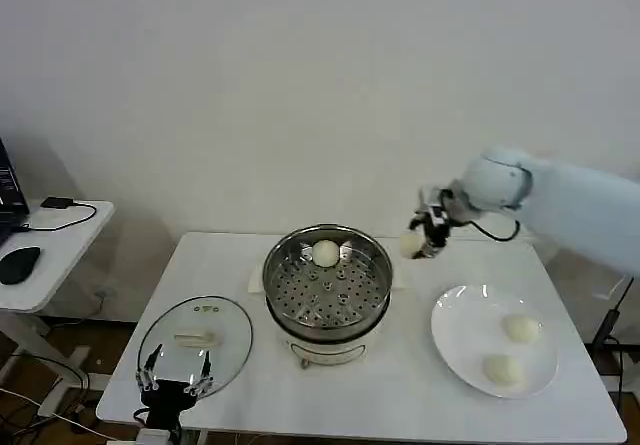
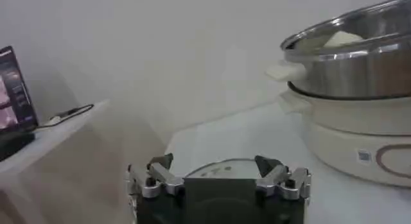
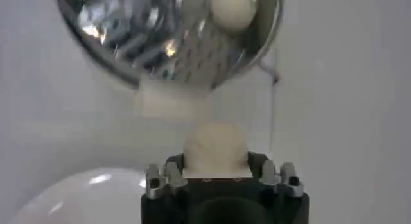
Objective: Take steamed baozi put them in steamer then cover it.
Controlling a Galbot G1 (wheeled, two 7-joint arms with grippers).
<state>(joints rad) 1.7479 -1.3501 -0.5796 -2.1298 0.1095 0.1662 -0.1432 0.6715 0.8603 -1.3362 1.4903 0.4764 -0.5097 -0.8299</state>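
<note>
Nearest, the left claw [image 1: 176,383] waits with fingers spread over the cover [image 1: 222,330] on the table [image 1: 400,405]. Two baozi [image 1: 521,328] remain on the plate [image 1: 455,350]. Beyond, the right claw [image 1: 424,237] grips a baozi [image 3: 216,147] beside the steamer [image 1: 375,285] — carry it over an empty patch of tray, lower, then release gently.
</note>
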